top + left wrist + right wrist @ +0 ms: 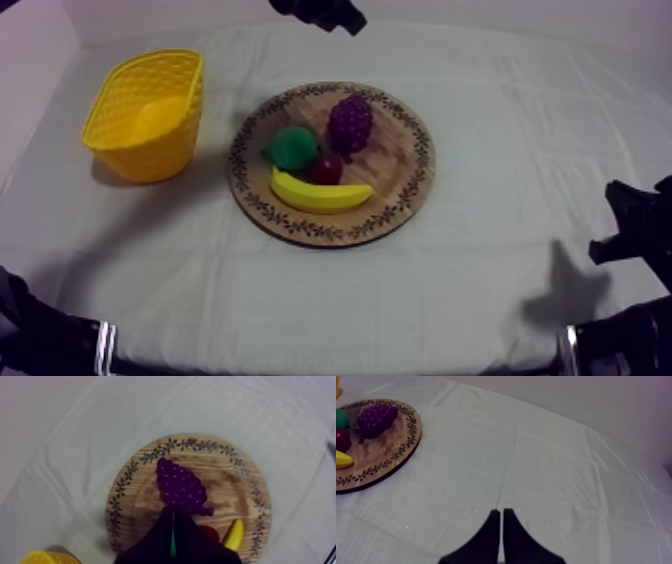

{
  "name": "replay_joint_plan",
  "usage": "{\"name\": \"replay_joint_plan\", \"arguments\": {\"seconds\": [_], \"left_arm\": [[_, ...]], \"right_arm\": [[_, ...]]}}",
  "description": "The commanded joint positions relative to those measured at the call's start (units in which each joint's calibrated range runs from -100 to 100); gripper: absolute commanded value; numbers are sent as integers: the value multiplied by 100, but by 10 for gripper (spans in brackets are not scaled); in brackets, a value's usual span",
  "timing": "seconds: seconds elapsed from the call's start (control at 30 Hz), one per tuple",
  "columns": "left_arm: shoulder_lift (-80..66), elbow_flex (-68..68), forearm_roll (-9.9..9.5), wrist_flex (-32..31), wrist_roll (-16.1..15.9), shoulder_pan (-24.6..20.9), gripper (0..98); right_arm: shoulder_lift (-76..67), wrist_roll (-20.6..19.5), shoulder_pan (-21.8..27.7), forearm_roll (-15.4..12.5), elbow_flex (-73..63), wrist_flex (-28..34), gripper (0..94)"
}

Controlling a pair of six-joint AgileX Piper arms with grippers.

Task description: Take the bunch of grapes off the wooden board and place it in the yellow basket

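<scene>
Left claw (173, 518) hangs pressed together over the grapes (181, 487) on the board (140, 501), so if it drops without spreading it'll probably just shove them into the banana (234, 535).

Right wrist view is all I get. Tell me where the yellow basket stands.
Observer: The yellow basket stands mouth up on the left arm's side of the wooden board, apart from it.
Operator: Now report the left gripper.
Observer: The left gripper hangs above the board with its tip by the bunch of grapes. Its fingers lie together as a narrow wedge, holding nothing.
Operator: Give me the banana's full lie.
Observer: The banana lies curved between the small red fruit and the board's rim, with the pear just behind it.
</scene>
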Motion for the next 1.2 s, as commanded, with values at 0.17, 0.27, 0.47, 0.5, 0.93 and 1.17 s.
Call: {"name": "replay_joint_plan", "arguments": {"seconds": [0.17,0.27,0.47,0.5,0.93,1.17], "left_arm": [[-85,182,24,-232,1009,165,0],[-115,168,34,-162,1331,200,0],[-132,78,165,337,1921,188,0],[-133,74,168,442,2013,188,0],[78,-305,57,1738,2752,161,0],[71,-306,45,1796,2802,154,1]], "right_arm": [[0,-1,-1,-2,-1,-5,5],[0,-1,-1,-2,-1,-5,5],[0,-1,-1,-2,-1,-5,5],[0,-1,-1,-2,-1,-5,5],[0,-1,-1,-2,-1,-5,5],[0,-1,-1,-2,-1,-5,5]]}}
